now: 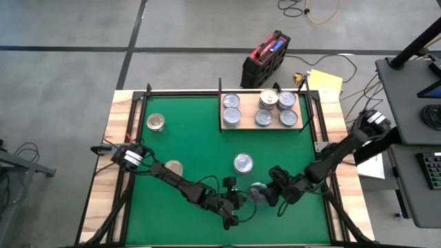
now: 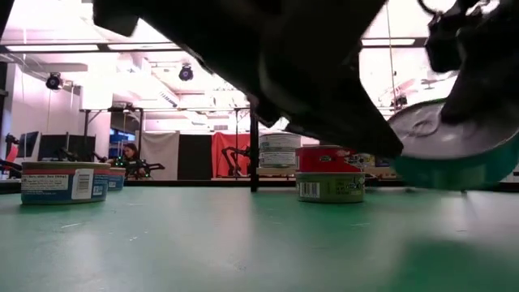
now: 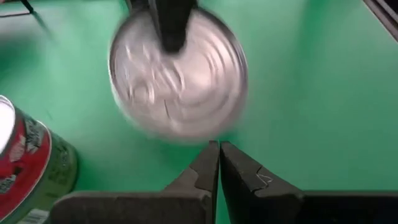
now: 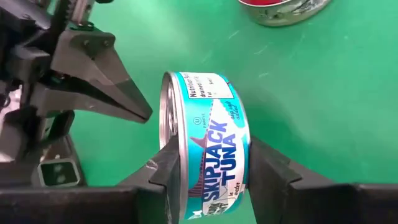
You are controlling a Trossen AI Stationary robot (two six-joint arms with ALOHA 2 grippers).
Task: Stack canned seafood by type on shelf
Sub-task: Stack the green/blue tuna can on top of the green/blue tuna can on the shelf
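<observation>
1. Right end effector point(image 4: 208, 177) is near the middle of the green mat point(image 1: 186, 138), w/ its fingers clamped on a tuna can point(image 4: 208, 155) across top & bottom. Can is tipped on edge, so its short axis runs finger to finger; the silver lid faces the left arm.
2. Left end effector point(image 3: 219, 163) is fully closed & empty, tips just beside that lid, not gripping it.
3. Shelf point(image 1: 301, 127) sits at the far right of the mat, well away from the held can, already carrying several cans point(image 1: 264, 117), some stacked.
4. Key relation, as I judge it: shelf lies straight ahead on the right arm's own side, so right arm is nearer; can likely needs turning flat before placing.
5. Loose cans remain: one mid-mat point(image 1: 242, 163), one far left point(image 1: 156, 122), one near the left arm point(image 1: 173, 167).
</observation>
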